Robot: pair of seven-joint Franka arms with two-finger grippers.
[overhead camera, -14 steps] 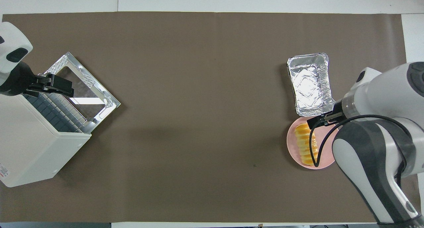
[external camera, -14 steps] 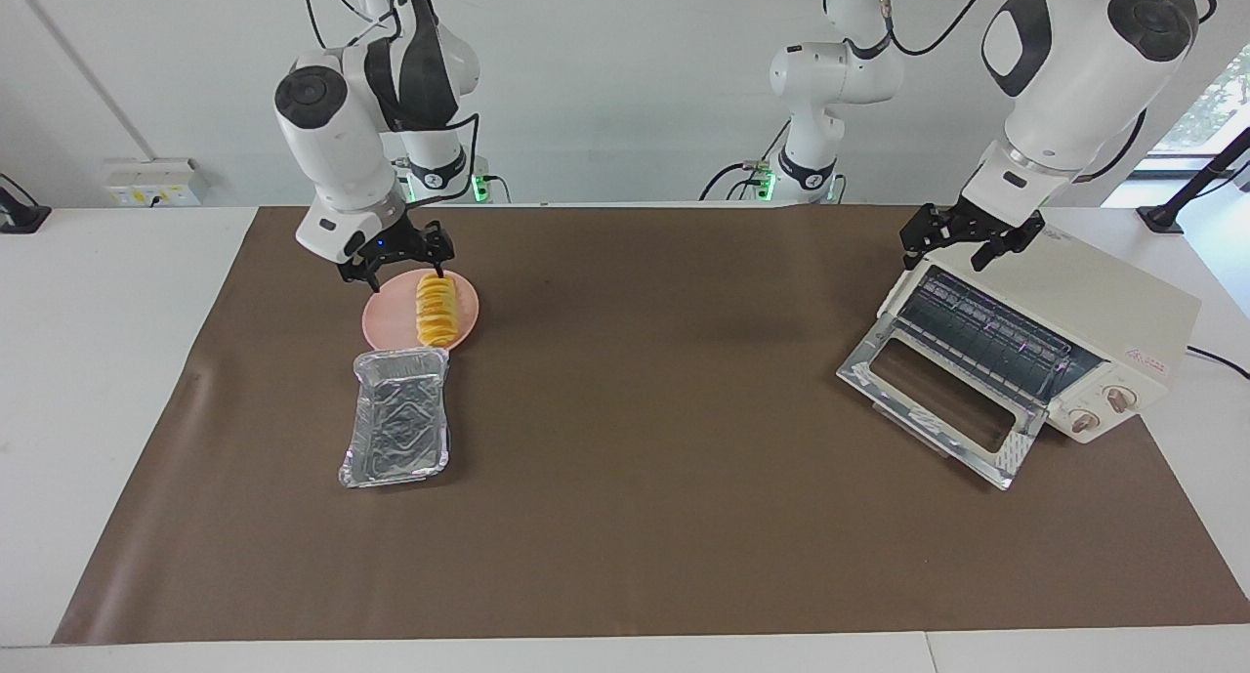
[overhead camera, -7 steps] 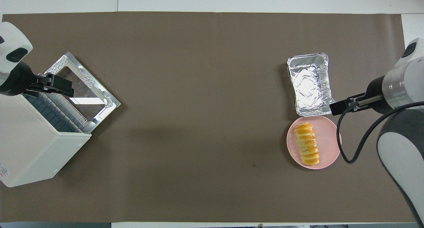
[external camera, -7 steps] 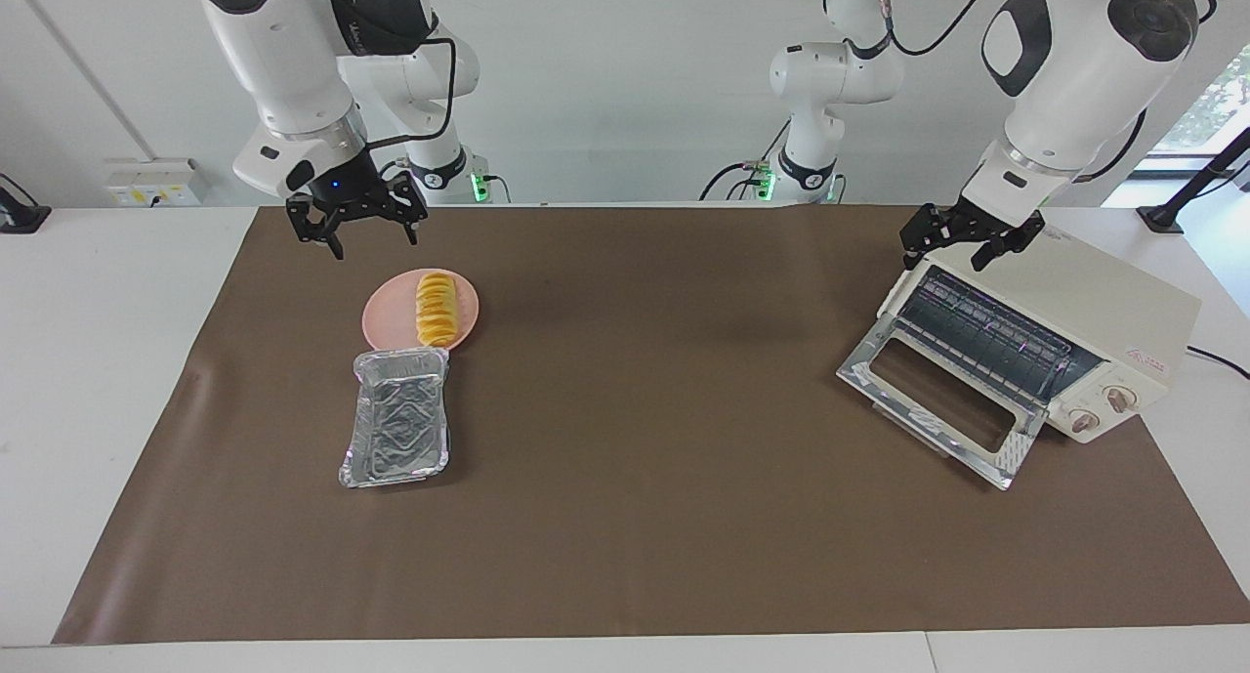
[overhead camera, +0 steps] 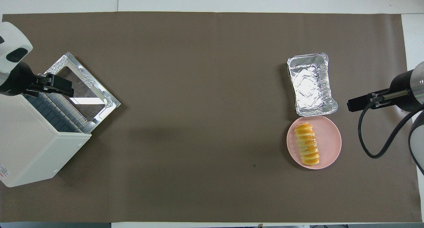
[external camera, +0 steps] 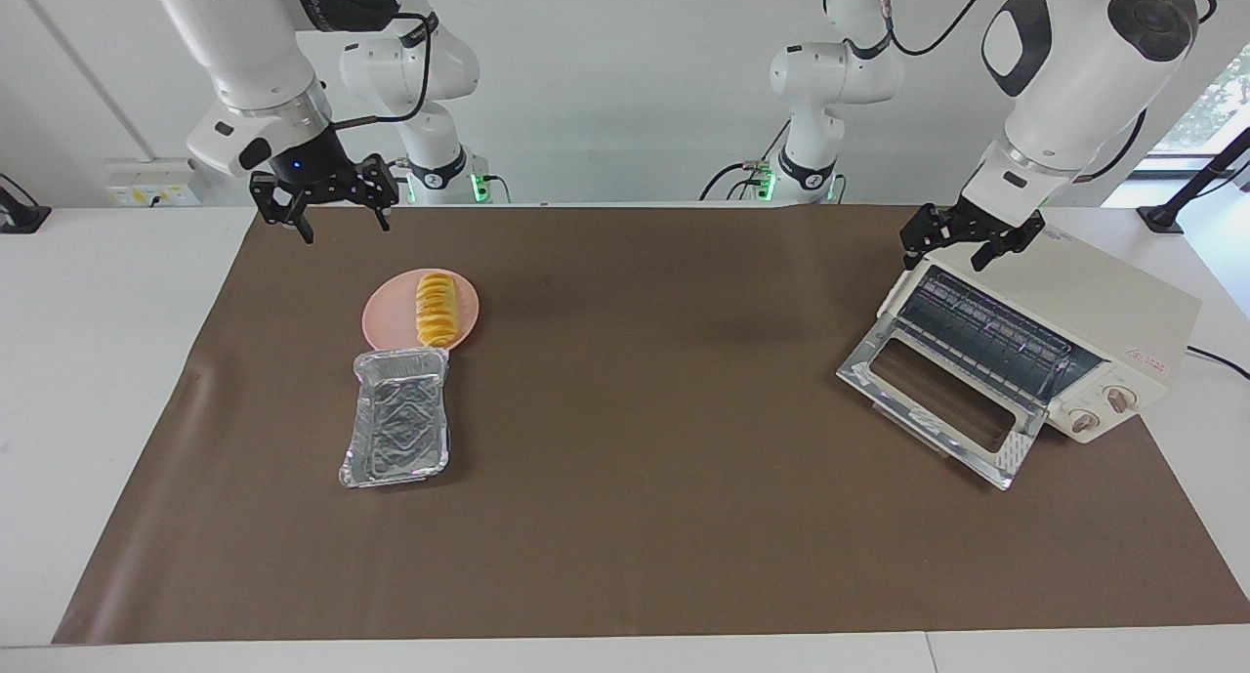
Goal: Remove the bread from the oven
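The bread (external camera: 437,309) – a ridged golden loaf – lies on a pink plate (external camera: 391,319) on the brown mat (external camera: 645,517) that covers the surface, at the right arm's end of it. It lies lengthwise across the plate, one end toward the robots, and nothing touches it. A crinkled foil tray (external camera: 396,430) sits just beside the plate, farther from the robots, its near rim touching or slightly overlapping the plate's edge; the tray holds nothing.

The toaster oven (external camera: 1094,312) stands at the left arm's end of the surface, turned at an angle, with its glass door (external camera: 939,399) folded down flat onto the mat and the wire rack (external camera: 986,336) showing inside. Two round knobs (external camera: 1102,407) sit on its front panel, beside the door opening.

The right claw (external camera: 330,222) hangs in the air over the right arm's end of the mat, clear of the plate and the bread, its fingers spread apart and holding nothing. In the overhead view it shows at the picture's edge (overhead camera: 359,104) – beside the foil tray, not over it.

The left claw (external camera: 962,246) hovers over the top corner of the oven by the door opening, released as well, with nothing between its fingers
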